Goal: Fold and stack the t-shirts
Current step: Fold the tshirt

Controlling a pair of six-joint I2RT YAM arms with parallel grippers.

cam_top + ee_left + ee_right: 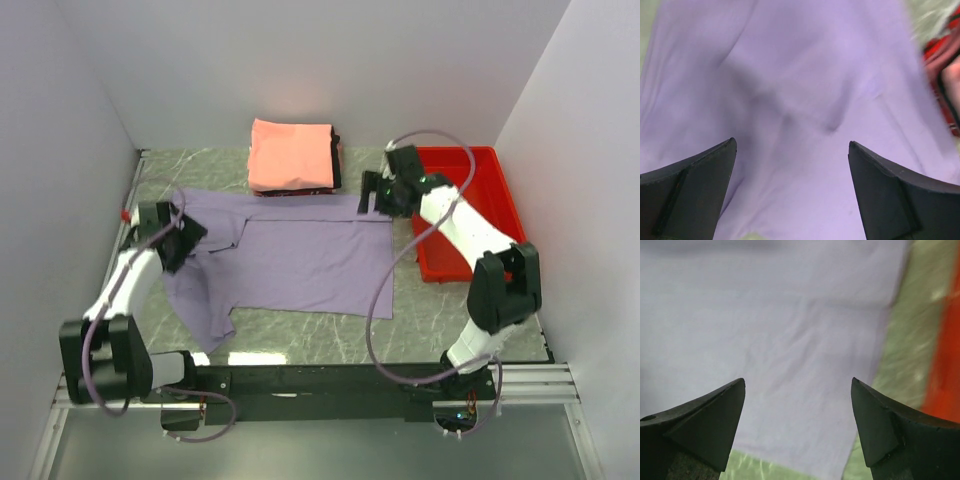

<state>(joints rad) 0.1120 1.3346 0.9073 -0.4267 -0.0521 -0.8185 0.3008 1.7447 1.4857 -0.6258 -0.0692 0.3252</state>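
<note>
White walls [300,60] enclose a green marbled tabletop [450,320]. I see the lavender t-shirt [300,255] mid-table with its far side folded inward, collar end toward the left arm and hem toward the right. Just beside its far edge is the folded stack: the salmon-pink shirt [290,153] on top, with dark folded shirts [337,170] beneath, visible only at the edges. The red plastic tray [490,185] is far right. Over the collar area, the left gripper [183,240] has its fingers spread wide, grasping nothing. At the shirt's far right corner, the right gripper [372,192] is likewise released, with only cloth below.
</note>
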